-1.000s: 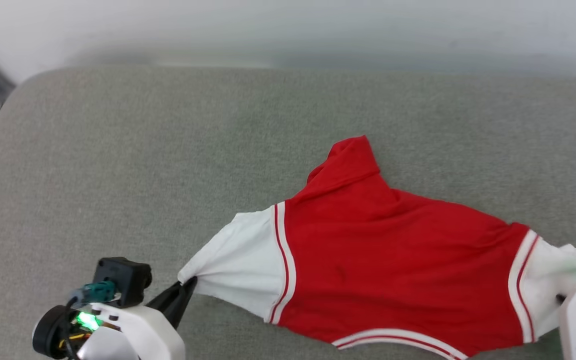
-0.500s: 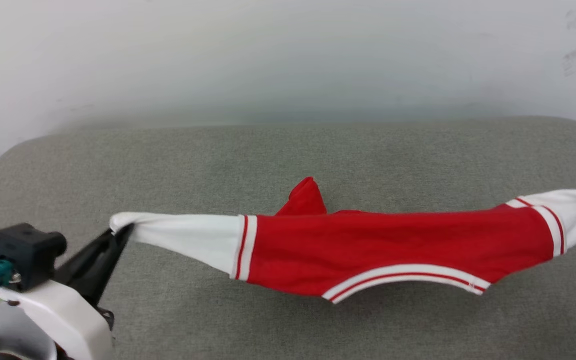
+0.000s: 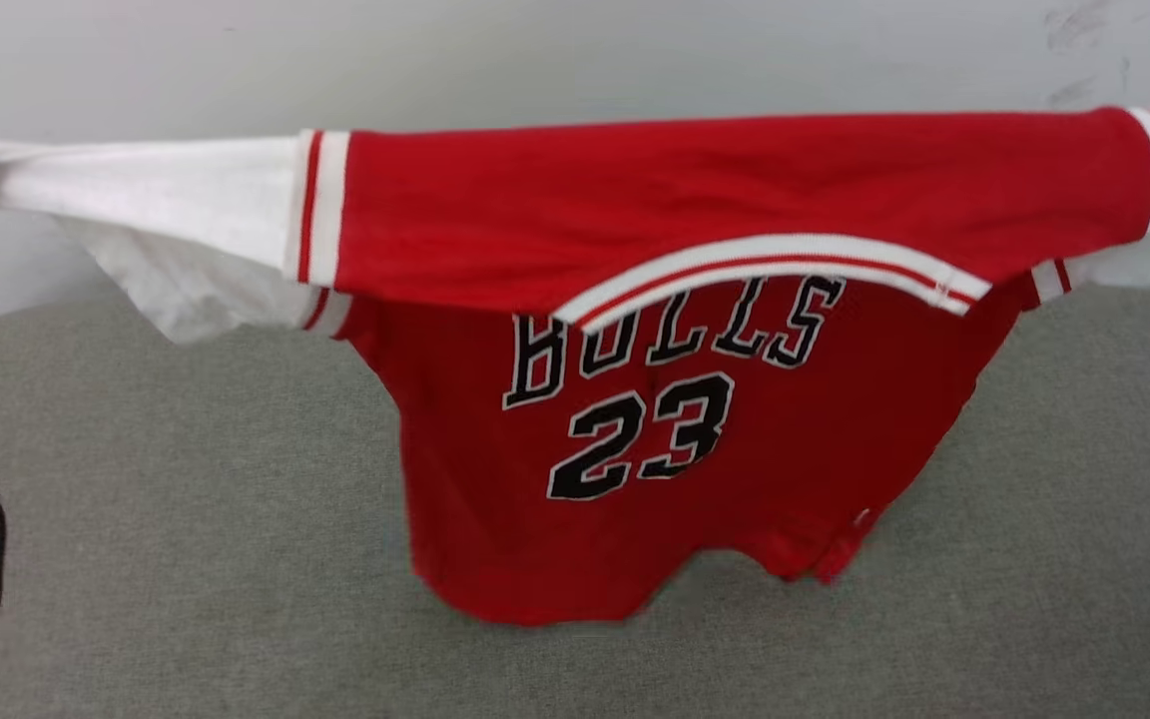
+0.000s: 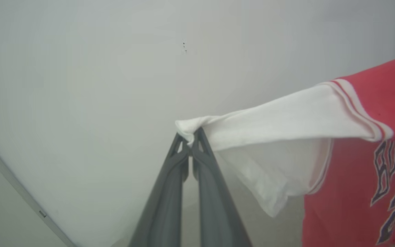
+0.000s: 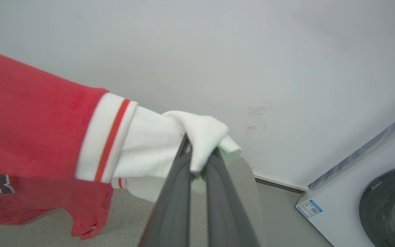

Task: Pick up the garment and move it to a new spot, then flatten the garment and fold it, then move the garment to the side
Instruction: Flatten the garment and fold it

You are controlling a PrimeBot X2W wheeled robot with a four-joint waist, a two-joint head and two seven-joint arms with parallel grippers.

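Garment (image 3: 635,449) hangs in the air, stretched between two grippers. The left gripper (image 4: 191,137) has its jaws pressed together on the tip of one white sleeve, and the right gripper (image 5: 195,161) pinches the bunched end of the other. Its red body droops, dark print facing the head camera, hem low over the grey cushion (image 3: 186,559) — a white wall (image 3: 575,50) stands behind.
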